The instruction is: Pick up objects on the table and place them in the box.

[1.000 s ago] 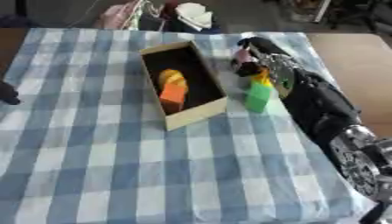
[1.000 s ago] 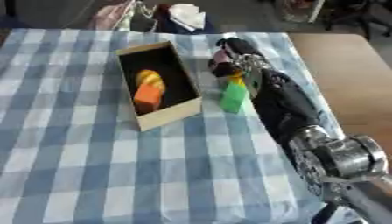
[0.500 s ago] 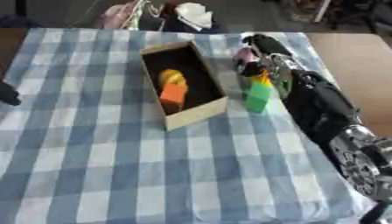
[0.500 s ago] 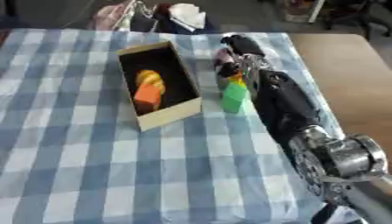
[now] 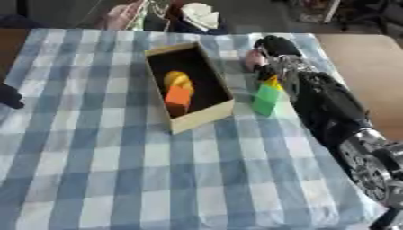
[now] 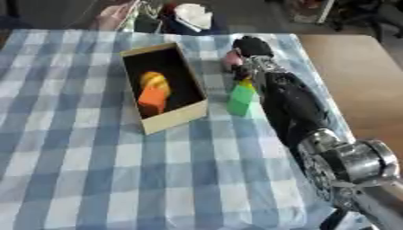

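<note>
The surface wears a blue checked cloth. My box sits on it with orange and yellow things inside. My right robot hand reaches past the green block, near a small pink thing (I cannot tell if my fingers hold it). My arm could knock the block over.
</note>
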Available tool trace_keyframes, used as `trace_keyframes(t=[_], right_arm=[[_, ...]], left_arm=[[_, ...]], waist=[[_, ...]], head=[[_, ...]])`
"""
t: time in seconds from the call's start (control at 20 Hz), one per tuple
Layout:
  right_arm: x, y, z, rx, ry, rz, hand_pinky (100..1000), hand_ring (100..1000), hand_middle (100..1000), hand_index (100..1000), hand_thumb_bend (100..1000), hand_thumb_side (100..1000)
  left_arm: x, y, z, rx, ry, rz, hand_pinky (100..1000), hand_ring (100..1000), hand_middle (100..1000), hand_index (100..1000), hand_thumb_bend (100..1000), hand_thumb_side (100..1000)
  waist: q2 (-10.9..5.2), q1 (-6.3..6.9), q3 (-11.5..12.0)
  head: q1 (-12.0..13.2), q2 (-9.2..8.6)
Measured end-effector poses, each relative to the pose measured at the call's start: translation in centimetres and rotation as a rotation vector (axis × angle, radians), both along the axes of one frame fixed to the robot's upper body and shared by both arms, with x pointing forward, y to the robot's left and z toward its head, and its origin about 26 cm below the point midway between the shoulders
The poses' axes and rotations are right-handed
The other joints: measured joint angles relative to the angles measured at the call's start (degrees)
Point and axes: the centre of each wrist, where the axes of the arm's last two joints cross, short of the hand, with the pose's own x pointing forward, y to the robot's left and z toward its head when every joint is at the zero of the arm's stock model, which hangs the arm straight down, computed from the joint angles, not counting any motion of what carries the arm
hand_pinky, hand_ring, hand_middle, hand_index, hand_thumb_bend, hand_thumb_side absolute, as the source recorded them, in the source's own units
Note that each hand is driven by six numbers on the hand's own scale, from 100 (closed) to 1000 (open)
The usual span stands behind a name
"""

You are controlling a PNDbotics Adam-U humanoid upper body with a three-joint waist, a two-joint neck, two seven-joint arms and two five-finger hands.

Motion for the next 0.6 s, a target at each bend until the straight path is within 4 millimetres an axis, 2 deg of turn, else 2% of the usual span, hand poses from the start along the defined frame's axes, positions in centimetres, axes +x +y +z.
trace_keyframes(t=[0.25, 0.45, 0.6], right_arm=[[0.0, 0.0, 0.01, -0.007, -0.003, 0.004, 716, 554, 475, 590, 172, 100], [0.02, 0.02, 0.11, -0.015, -0.028, 0.012, 706, 526, 428, 449, 166, 100], [0.02, 0.03, 0.19, -0.015, -0.062, 0.013, 704, 520, 417, 376, 163, 100]], left_arm=[[0.0, 0.0, -0.01, 0.001, 0.002, -0.001, 770, 580, 595, 788, 100, 603], [-0.01, 0.0, -0.02, 0.001, 0.003, -0.001, 771, 581, 595, 788, 100, 604], [-0.03, 0.01, -0.06, 0.001, 0.005, -0.001, 771, 581, 597, 789, 100, 602]], waist=[[0.0, 0.0, 0.1], [0.0, 0.0, 0.1], [0.0, 0.0, 0.1]], head=[[0.0, 0.01], [0.0, 0.01], [0.0, 0.01]])
